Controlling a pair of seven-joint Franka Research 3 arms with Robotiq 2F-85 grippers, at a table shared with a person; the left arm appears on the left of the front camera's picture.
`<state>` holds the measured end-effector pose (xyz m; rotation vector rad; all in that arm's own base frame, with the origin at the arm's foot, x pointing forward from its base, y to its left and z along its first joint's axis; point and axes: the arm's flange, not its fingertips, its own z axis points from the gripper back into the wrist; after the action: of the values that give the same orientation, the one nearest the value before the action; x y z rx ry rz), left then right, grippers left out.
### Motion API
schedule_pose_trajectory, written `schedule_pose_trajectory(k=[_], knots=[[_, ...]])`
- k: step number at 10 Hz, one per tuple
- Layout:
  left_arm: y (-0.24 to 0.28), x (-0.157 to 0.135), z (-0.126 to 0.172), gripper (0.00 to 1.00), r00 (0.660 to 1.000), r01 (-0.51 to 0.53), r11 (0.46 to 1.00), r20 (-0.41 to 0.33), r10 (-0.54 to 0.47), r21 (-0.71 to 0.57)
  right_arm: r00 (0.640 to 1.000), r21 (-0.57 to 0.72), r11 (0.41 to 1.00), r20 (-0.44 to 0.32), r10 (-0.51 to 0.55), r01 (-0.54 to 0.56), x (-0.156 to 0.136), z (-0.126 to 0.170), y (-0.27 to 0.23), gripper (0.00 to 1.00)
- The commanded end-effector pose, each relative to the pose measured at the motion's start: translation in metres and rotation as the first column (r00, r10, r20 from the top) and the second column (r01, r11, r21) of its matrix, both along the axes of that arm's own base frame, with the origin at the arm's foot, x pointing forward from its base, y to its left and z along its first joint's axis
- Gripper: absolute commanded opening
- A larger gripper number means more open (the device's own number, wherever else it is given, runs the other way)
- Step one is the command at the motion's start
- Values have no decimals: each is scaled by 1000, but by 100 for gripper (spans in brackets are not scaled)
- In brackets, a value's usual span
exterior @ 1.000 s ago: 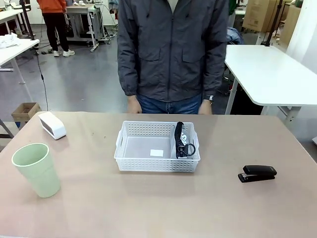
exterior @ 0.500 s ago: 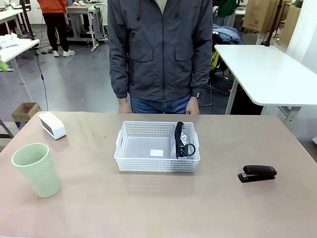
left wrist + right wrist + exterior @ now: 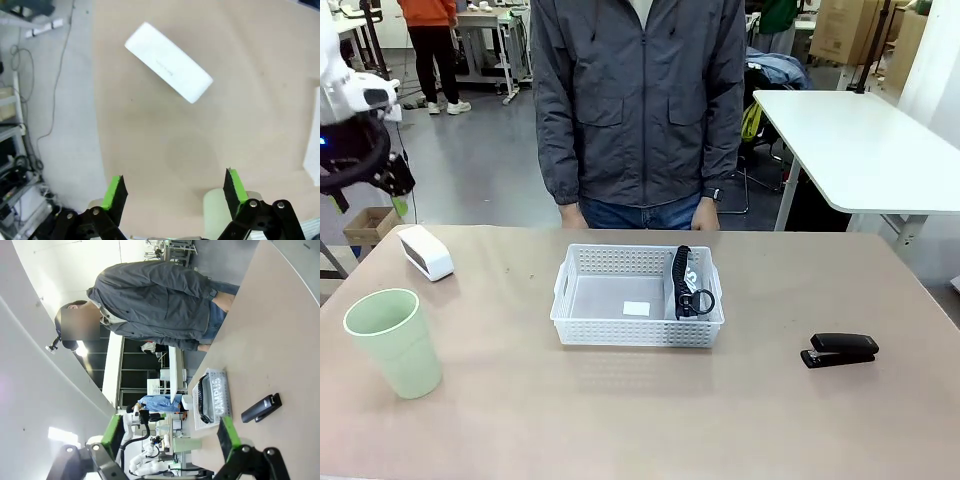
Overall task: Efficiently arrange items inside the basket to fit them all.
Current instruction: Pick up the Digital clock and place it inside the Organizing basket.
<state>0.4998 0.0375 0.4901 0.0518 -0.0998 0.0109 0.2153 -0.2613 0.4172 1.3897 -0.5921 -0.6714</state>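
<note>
The white basket (image 3: pixel 635 335) stands mid-table, and the grey pouch (image 3: pixel 688 285) with its black strap sits upright at its right end. At the far left of the table lies the white block (image 3: pixel 425 252), with the pale green cup (image 3: pixel 393 342) in front of it. The black stapler (image 3: pixel 839 350) lies on the right. My left gripper (image 3: pixel 174 182) hangs open high above the table, over the block (image 3: pixel 168 63) and the cup (image 3: pixel 220 200). The right gripper (image 3: pixel 169 432) is open in the air, facing the basket (image 3: pixel 212 399) and stapler (image 3: pixel 261 408) from far off.
A person in a dark jacket (image 3: pixel 640 100) stands at the far edge behind the basket, hands down by the table edge. My left arm (image 3: pixel 355 120) shows at the top left. The table's left edge (image 3: pixel 97 125) runs close to the block. Bare tabletop surrounds the basket.
My left arm has come into the front view at the top left. The person has shifted slightly to the left. The items on the table have not moved.
</note>
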Motion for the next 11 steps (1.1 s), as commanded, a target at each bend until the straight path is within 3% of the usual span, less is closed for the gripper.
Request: schedule_pose_trajectory(k=[1,2,3,6,7,8,11], knots=[[14,12,-5,100,997,76,993,-5,-76,-91,999,-3,1000,32,-7,7,2,2,1,100],[14,14,2,100,998,37,973,60,-23,-227,999,-3,1000,32,-7,7,2,2,1,100],[5,8,-15,100,999,29,999,-22,-29,-14,999,-3,1000,32,-7,7,2,2,1,100],[10,13,-17,100,999,37,997,-5,-37,-72,999,-3,1000,32,-7,7,2,2,1,100],[13,37,-27,100,998,-56,998,-1,56,-36,999,-3,1000,32,-7,7,2,2,1,100],[15,54,-35,100,997,-53,997,-50,50,-53,999,-3,1000,32,-7,7,2,2,1,100],[19,67,-38,100,996,-75,996,-42,72,-54,999,-3,1000,32,-7,7,2,2,1,100]])
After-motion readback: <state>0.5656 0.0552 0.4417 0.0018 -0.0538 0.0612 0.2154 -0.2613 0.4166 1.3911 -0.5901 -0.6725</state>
